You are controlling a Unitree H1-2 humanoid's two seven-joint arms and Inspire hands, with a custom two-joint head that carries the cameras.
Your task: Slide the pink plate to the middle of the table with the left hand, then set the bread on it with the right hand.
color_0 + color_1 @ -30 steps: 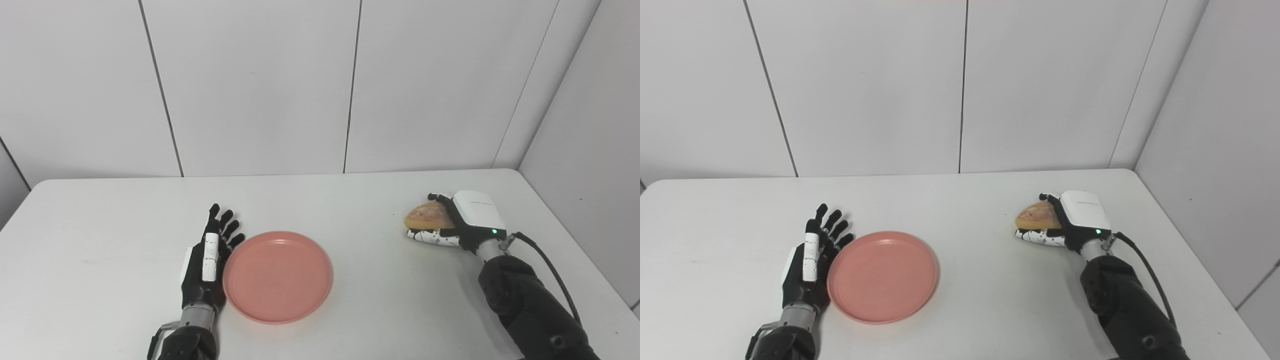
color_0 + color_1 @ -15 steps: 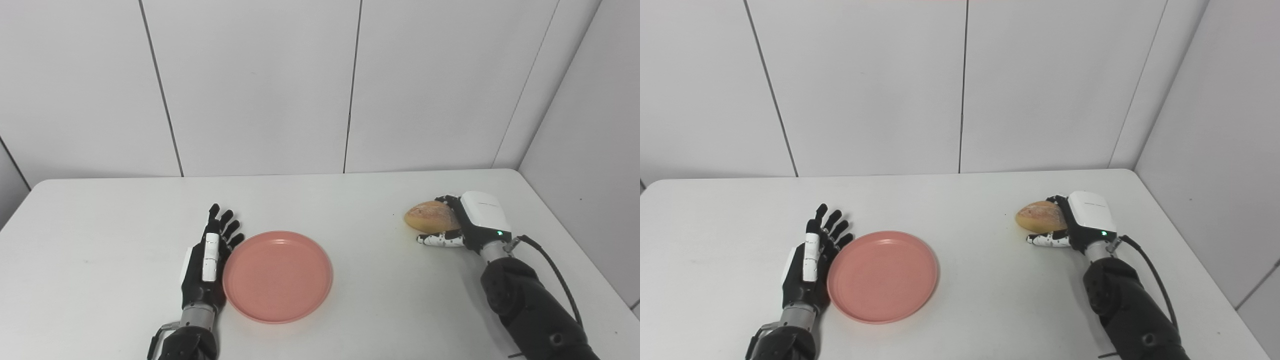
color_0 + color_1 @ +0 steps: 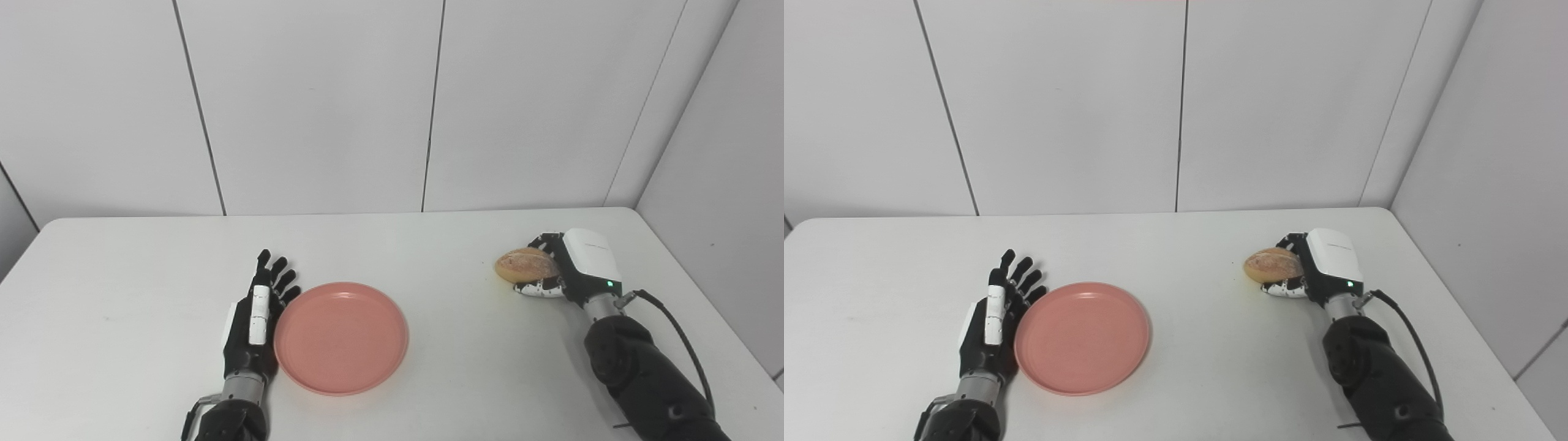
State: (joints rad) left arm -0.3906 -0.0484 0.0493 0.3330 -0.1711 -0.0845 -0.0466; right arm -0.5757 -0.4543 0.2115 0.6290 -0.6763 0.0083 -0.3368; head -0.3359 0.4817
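Observation:
The pink plate point(image 3: 340, 337) lies flat on the white table point(image 3: 392, 245), left of centre and near the front. My left hand point(image 3: 254, 321) rests open on its edge against the plate's left rim, fingers straight and pointing away. The bread point(image 3: 525, 264), a brown oval roll, is at the right side of the table. My right hand point(image 3: 569, 269) is shut on the bread, fingers curled over its far side and thumb under its near side. It still rests on the table.
White wall panels point(image 3: 306, 104) stand behind the table and along its right side. The table's rounded right corner point(image 3: 631, 211) is just behind my right hand. A black cable point(image 3: 680, 331) loops from my right wrist.
My right hand's thumb has curled in under the bread and the fingers have closed round it. The hand shifted slightly. The left hand and the plate have not moved.

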